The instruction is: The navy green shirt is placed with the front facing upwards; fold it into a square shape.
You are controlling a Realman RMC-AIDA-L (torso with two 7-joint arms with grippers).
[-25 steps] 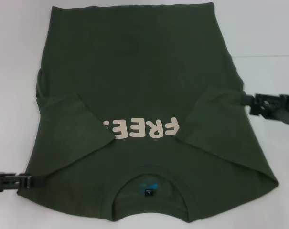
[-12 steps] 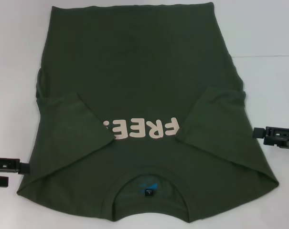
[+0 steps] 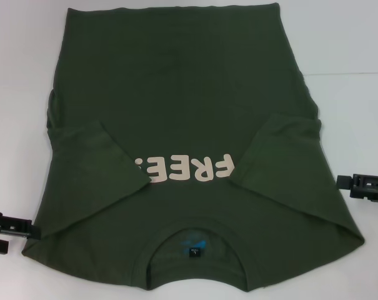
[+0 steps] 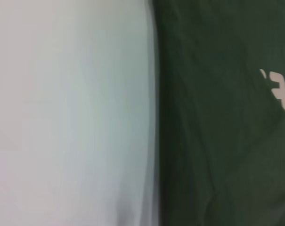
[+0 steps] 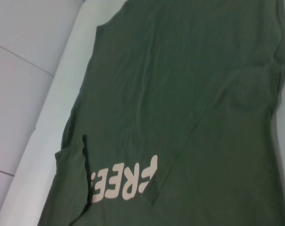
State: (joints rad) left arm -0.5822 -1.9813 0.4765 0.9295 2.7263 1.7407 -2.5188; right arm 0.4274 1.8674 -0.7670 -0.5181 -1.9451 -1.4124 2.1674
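The navy green shirt (image 3: 176, 94) lies flat on the white table, front up, its collar and blue neck label (image 3: 193, 252) at the near edge. Both short sleeves are folded inward over the chest and cover the ends of the cream "FREE!" print (image 3: 189, 170). My left gripper (image 3: 19, 236) is just off the shirt's near left edge, open and empty. Off the right edge, level with the print, my right gripper (image 3: 348, 189) holds no cloth and its fingers look apart. The shirt (image 4: 217, 141) shows in the left wrist view, and the shirt (image 5: 180, 94) fills most of the right wrist view.
Bare white table (image 3: 20, 62) borders the shirt on the left, right and far sides. A seam in the table surface (image 3: 351, 74) runs across at the far right. Nothing else lies on it.
Both grippers have drawn back from the shirt's edges: the left one slid outward to the left, the right one moved nearer and outward from the folded right sleeve. The shirt has not moved.
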